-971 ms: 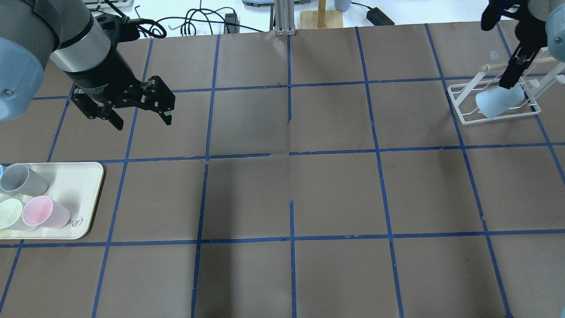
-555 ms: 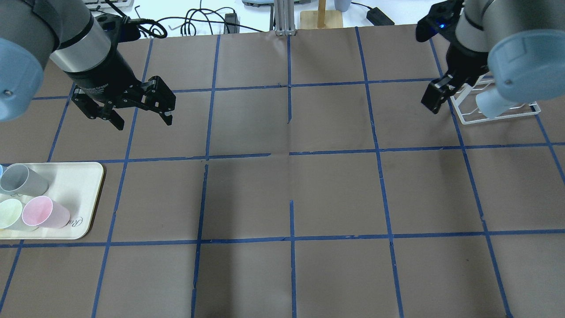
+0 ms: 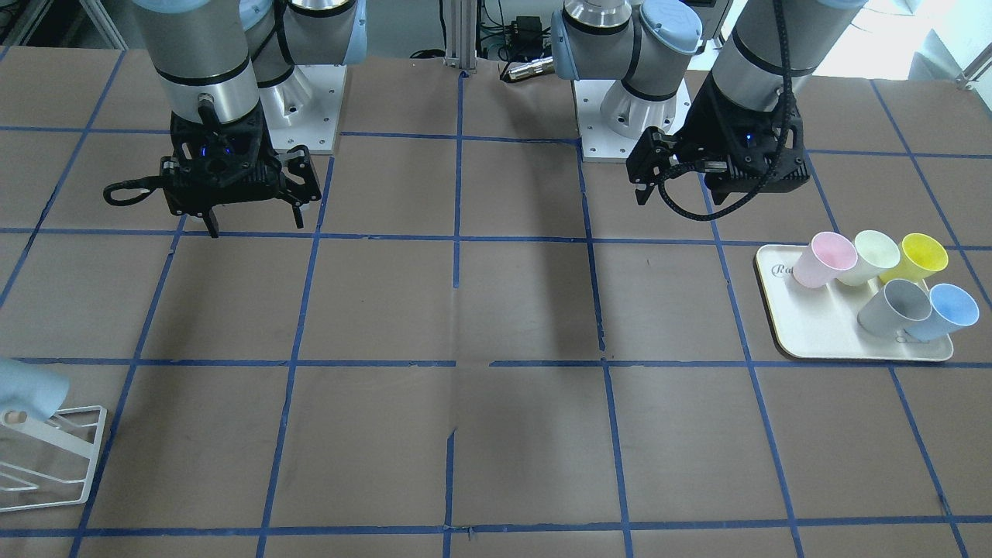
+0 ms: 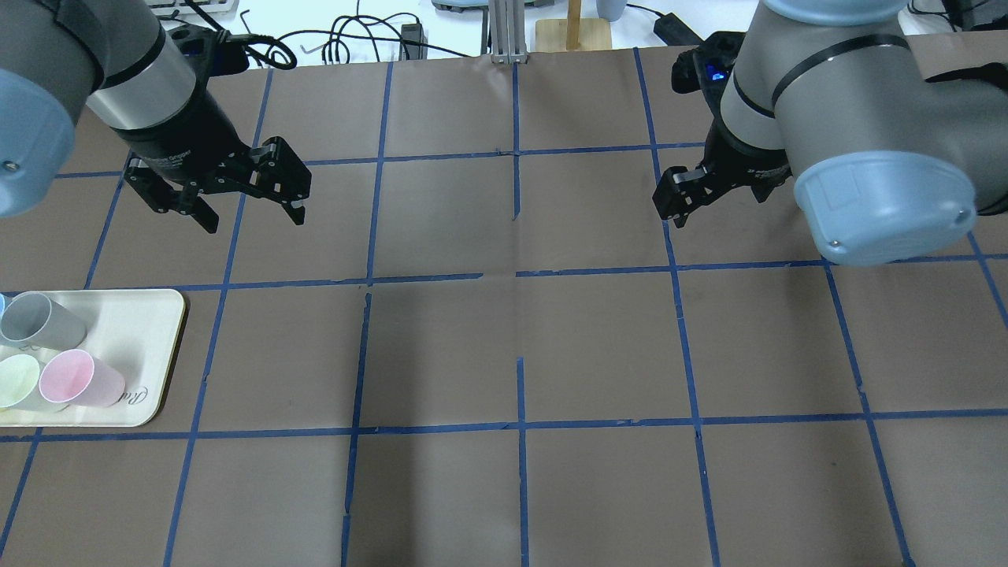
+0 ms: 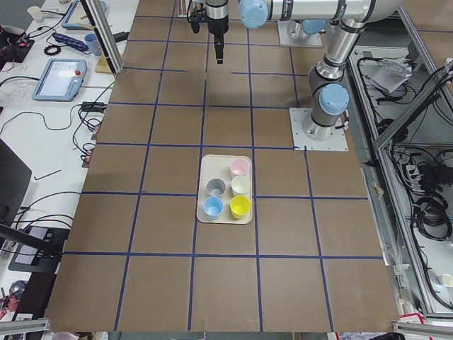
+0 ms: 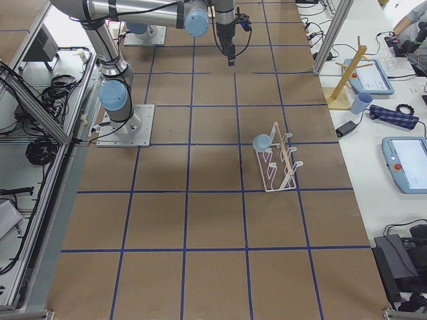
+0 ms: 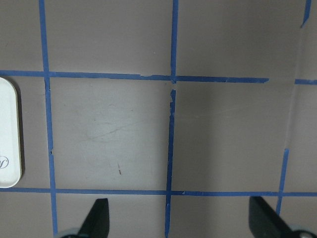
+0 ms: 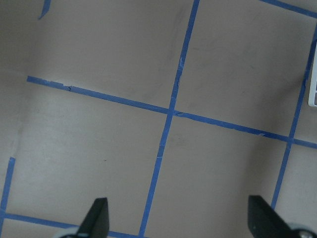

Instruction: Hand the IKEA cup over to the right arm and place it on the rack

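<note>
Looking down on a broad brown desk (image 4: 598, 346), taped into squares by blue lines. Seeing two silver-grey arms with pale-blue joint caps hanging above it, neither touching the surface. Placing the left arm (image 4: 118, 63) over the robot's left half and the right arm (image 4: 835, 118) over the right half, well apart from each other.

Finding a cream tray (image 3: 821, 333) lying flat near the desk's left end, close to the left arm. Counting five cups on it in two rows:
- Toward the robot: a pink cup (image 3: 825, 260), a pale green cup (image 3: 872, 256) and a yellow cup (image 3: 922, 256).
- Behind them: a grey cup (image 3: 891, 306) touching a blue cup (image 3: 945, 310).

Finding the white wire rack (image 6: 280, 167) standing near the desk's right end, well clear of the right arm. Losing it behind that arm in the overhead view.

Spotting the IKEA cup (image 6: 262, 141) – pale sky-blue – resting tilted on a peg at the side of the rack toward the robot, off the desk. Catching part of it again at the edge of the front-facing view, with a small wooden knob (image 3: 12, 418) just beside it.

Checking the left fingers (image 7: 98, 215): spread wide and gripping nothing, with only bare desk between them and the tray's rim at the edge of the wrist view. Checking the right fingers (image 8: 98, 215) – likewise spread wide and gripping nothing, with only taped desk below.
</note>
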